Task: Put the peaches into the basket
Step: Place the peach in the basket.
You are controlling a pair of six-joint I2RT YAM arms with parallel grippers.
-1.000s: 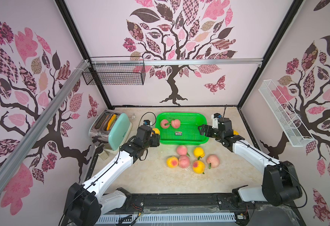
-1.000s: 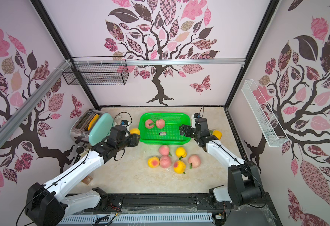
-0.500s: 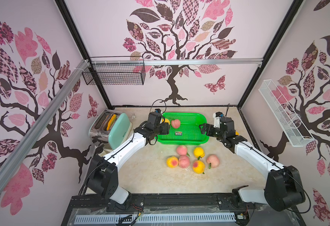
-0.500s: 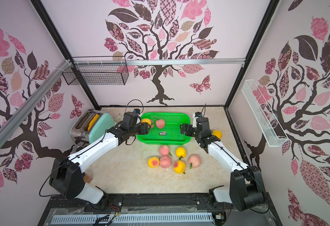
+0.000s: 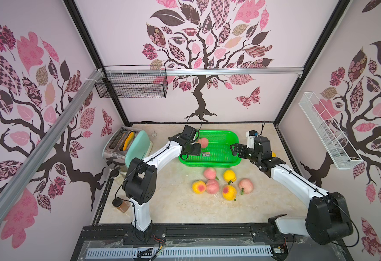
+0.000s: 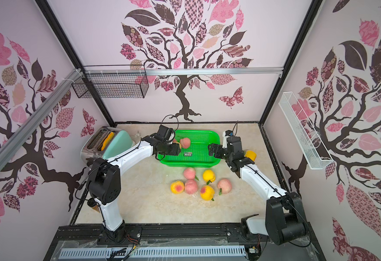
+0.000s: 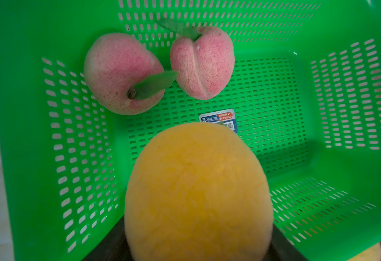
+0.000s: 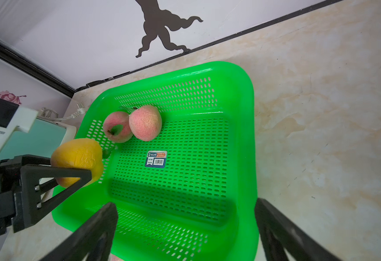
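Basket [image 5: 221, 148]: green, sitting toward 12 o'clock on the table [image 5: 173, 203].
Left gripper [image 8: 78, 163]: clamped on a yellow peach [image 7: 198, 194], held above the basket's 9 o'clock end.
Pink peaches [image 7: 121, 74]: two, touching, lying inside the basket at about 10 o'clock.
Right gripper [image 5: 234, 150]: jaws spread wide with nothing in them, at the basket's 3 o'clock end.
Loose peaches [image 5: 212, 186]: six bunched on the table at the basket's 6 o'clock, near it but apart.
Hidden peach [image 6: 251, 154]: yellow, partly behind the right arm, at the basket's 3 o'clock.
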